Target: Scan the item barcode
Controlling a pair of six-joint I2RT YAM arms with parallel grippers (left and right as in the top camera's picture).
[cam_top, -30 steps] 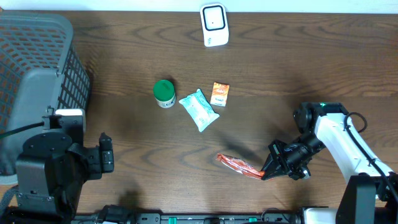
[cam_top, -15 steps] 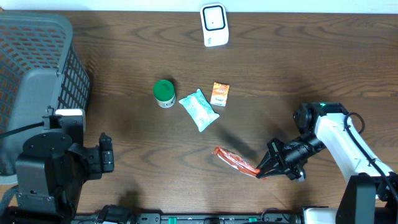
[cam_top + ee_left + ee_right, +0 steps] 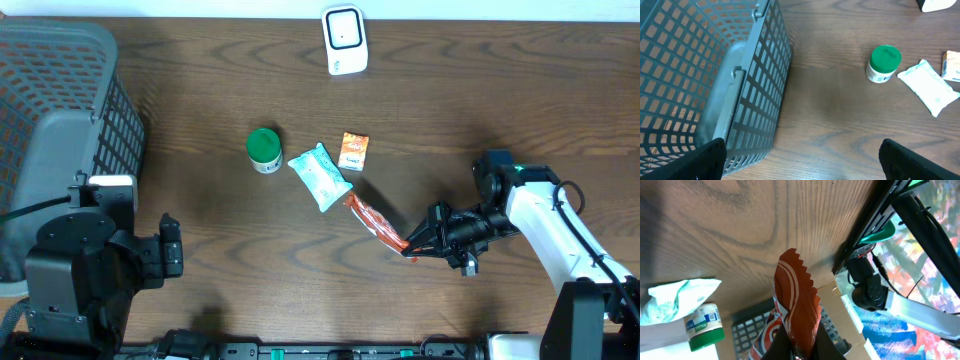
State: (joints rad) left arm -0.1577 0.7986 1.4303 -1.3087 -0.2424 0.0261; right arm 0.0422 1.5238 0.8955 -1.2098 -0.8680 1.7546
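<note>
Where the right pincer [image 3: 408, 248] sits in the lower right of the overhead frame, it is clamped shut on one end of the orange-red packet [image 3: 372, 220]. The packet runs up and to the left from the grip. Its free end lies just beside the lower corner of the white-and-teal pouch [image 3: 320, 176] near mid-frame. Whether that end rests on the worktop [image 3: 220, 230] I cannot tell. In the right wrist view the packet's serrated edge points away from the pincer.

Just beside the pouch, to its upper right, lies a small orange box [image 3: 354, 151]. To its upper left stands a green-capped bottle [image 3: 264, 150]. The white scanner [image 3: 345, 40] stands at the top centre, well apart from the packet.

At the lower left, the left pincer [image 3: 800, 150] is spread wide and holds nothing. The grey basket [image 3: 60, 100] fills the upper left corner.
</note>
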